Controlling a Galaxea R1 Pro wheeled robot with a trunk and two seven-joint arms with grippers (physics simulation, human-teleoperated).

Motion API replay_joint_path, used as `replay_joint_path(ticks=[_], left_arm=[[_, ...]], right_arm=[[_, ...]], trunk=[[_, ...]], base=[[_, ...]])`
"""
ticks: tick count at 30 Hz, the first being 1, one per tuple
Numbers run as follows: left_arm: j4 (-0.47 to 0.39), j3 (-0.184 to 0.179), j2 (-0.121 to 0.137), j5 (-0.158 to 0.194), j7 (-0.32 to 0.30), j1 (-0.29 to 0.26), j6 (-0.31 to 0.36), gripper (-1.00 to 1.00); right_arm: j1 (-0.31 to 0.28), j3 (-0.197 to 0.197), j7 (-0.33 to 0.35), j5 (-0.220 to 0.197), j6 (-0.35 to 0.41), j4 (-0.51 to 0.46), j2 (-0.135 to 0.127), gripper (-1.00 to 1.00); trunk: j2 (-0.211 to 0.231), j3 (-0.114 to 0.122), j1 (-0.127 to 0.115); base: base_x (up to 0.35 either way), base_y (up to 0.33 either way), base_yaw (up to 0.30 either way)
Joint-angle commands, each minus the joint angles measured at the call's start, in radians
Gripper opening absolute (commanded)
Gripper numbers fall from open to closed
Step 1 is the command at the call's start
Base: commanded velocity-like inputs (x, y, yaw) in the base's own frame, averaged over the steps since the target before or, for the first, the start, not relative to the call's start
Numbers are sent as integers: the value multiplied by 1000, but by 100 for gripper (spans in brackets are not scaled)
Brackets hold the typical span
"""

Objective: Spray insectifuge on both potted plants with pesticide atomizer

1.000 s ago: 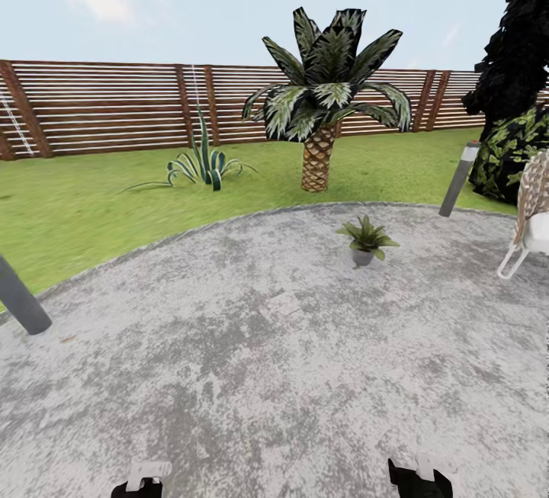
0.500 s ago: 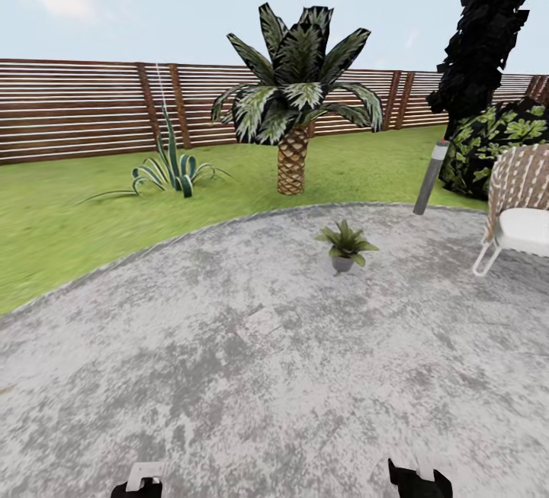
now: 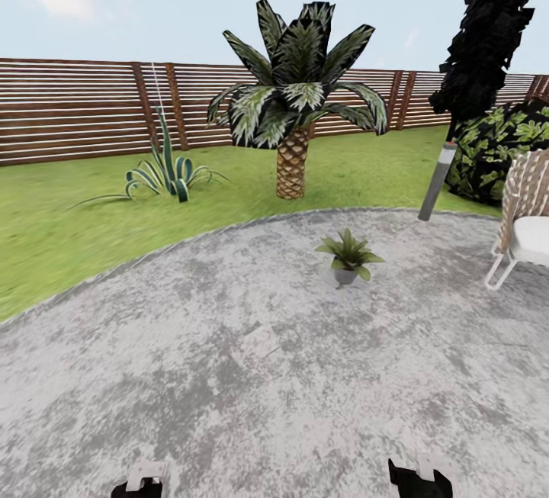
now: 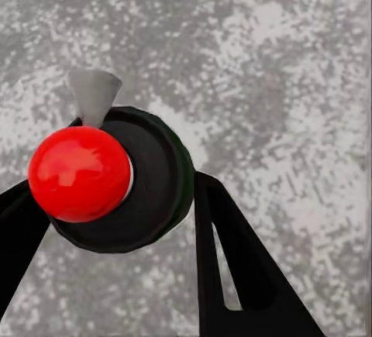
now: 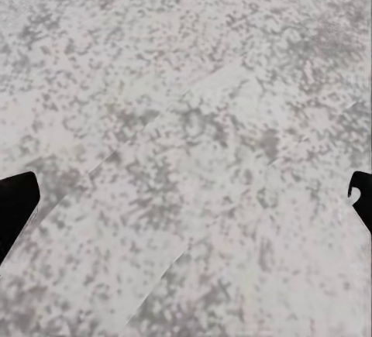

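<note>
A: Atomizer status?
B: Left claw (image 4: 116, 221) is clamped on the pesticide atomizer (image 4: 143, 190). Left wrist view looks down its axis: round black body, glossy red ball on the top, small grey cone nozzle at the rim. One dark finger on each side of it, patio (image 4: 271, 58) under it.
A: Plants?
B: One potted plant (image 3: 348, 255) counted in the head view: small rosette of pointed green leaves in a tiny grey pot, standing on the grey paving near the lawn (image 3: 69, 216) edge, well ahead of the robot.
A: Rest of the count?
B: One palm (image 3: 296, 109) on the grass behind the plant, one striped agave clump (image 3: 168, 170), one white chair (image 3: 526, 231) at the patio's right side, one grey post (image 3: 437, 181), one slatted fence (image 3: 76, 109).
A: Arms?
B: Both low; only the claw tops show at the head view's bottom edge. Right claw (image 5: 186, 205) has its fingers spread wide, tips at opposite edges of its wrist view, bare paving between them.
</note>
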Motion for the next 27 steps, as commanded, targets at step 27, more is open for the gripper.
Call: replay_joint_path(ticks=[27], left_arm=[[1,8,0,-3,-3,-1,-3,-100]], right_arm=[[0,9,-3,-6,-1,0,0,100]], trunk=[[0,-1,0]], base=[[324,61,-133]])
